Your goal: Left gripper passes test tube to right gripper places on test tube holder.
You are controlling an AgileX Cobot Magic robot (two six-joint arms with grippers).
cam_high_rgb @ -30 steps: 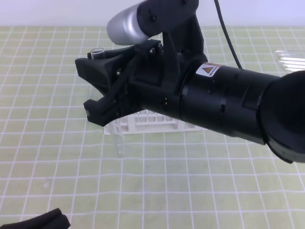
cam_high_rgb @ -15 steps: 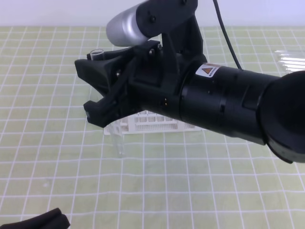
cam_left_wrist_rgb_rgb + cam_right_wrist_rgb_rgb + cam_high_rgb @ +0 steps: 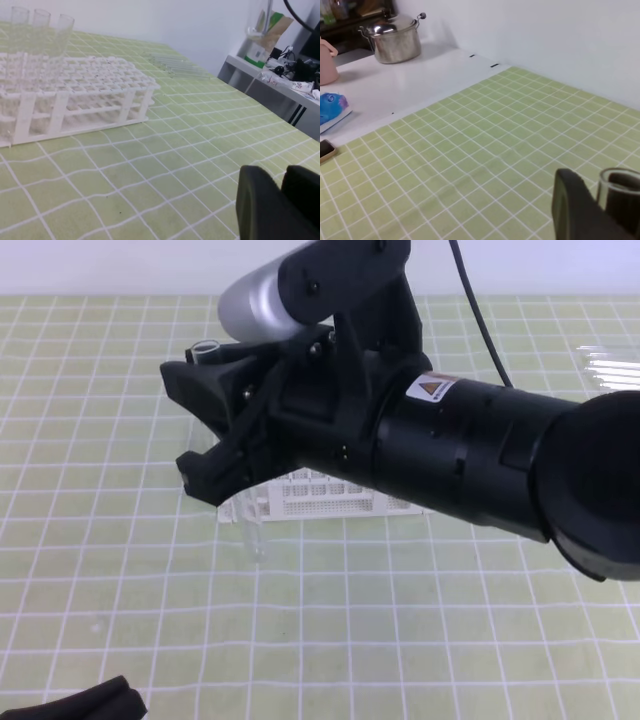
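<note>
My right gripper [image 3: 197,428] reaches in from the right, its thick black arm covering the middle of the exterior view. It is shut on the test tube [image 3: 205,348], which stands nearly upright. The tube's open rim shows above the claw and its rounded end hangs low at the left front corner of the test tube holder [image 3: 330,495]. In the right wrist view the test tube's rim [image 3: 619,187] sits beside one finger [image 3: 575,210]. My left gripper [image 3: 283,200] is low at the near left, fingers together and holding nothing. In the left wrist view the white test tube holder [image 3: 85,85] lies ahead of it.
Three clear tubes [image 3: 40,25] stand at the holder's left end. A bundle of loose clear tubes [image 3: 610,365] lies on the green grid mat at the far right. Beyond the mat are a white counter with a steel pot [image 3: 395,37] and a cluttered desk [image 3: 280,75].
The right arm has shifted slightly up and left, lifting the tube's lower end a little. The left arm has not moved.
</note>
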